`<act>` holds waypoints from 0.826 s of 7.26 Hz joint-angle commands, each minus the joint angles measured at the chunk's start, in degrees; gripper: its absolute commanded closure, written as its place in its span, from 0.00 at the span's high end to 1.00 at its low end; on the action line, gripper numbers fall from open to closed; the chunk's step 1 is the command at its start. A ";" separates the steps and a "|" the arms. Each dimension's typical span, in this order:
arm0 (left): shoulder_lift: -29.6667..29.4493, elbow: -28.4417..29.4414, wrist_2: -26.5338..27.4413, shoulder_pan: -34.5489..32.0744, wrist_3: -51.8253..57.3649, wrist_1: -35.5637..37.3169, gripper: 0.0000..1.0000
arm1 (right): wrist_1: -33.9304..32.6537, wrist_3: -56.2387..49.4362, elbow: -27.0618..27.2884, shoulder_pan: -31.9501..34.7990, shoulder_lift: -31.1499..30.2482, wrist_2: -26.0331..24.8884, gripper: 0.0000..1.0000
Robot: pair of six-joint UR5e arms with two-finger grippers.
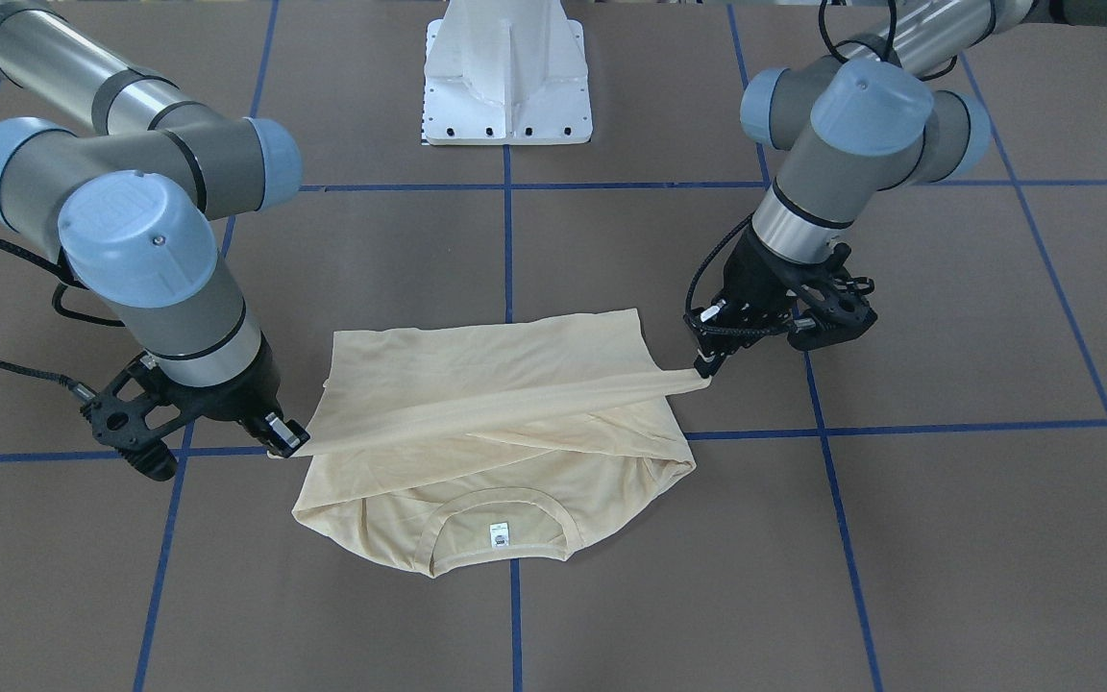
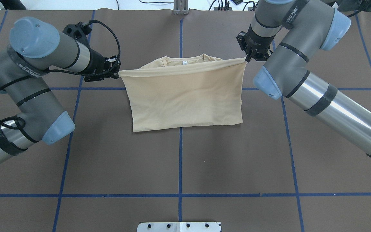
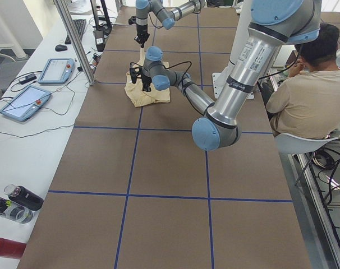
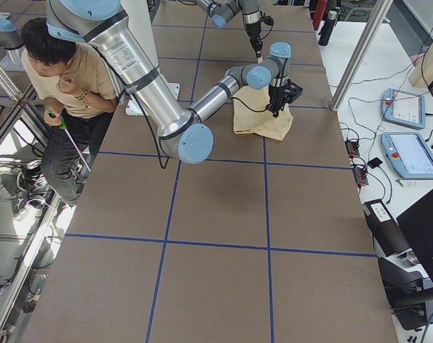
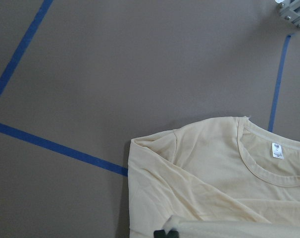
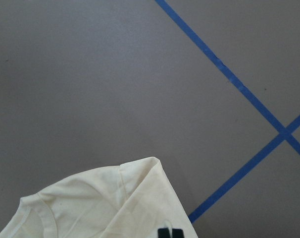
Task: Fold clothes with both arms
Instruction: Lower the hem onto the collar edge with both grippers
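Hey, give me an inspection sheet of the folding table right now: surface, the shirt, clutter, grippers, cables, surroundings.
Surface: brown table with blue tape grid.
Job's things: cream T-shirt half folded, one folded edge lifted above the body, collar and neck label uncovered.
Clutter: nothing seen.
Grippers: left gripper and right gripper each pinch one end of the raised edge, taut between them.
Cables: black cable loops off the left wrist, clear of the shirt.
Surroundings: seated person, teach pendants, bottles beside the table.
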 commanded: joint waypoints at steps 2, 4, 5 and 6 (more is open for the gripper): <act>-4.31 11.49 2.33 -0.69 -0.16 -7.26 0.00 | 6.87 -1.09 -9.24 -0.76 1.91 -0.13 0.00; -7.56 18.87 2.62 -0.69 -0.16 -11.48 0.00 | 9.50 -1.54 -11.88 -1.90 2.27 -0.57 0.00; -8.18 21.51 2.70 -0.60 -0.16 -13.59 0.00 | 11.25 -1.45 -13.37 -2.87 2.44 -1.88 0.00; -9.06 23.28 4.62 -0.43 -0.16 -14.48 0.00 | 11.45 -1.54 -14.00 -2.88 2.71 -2.07 0.00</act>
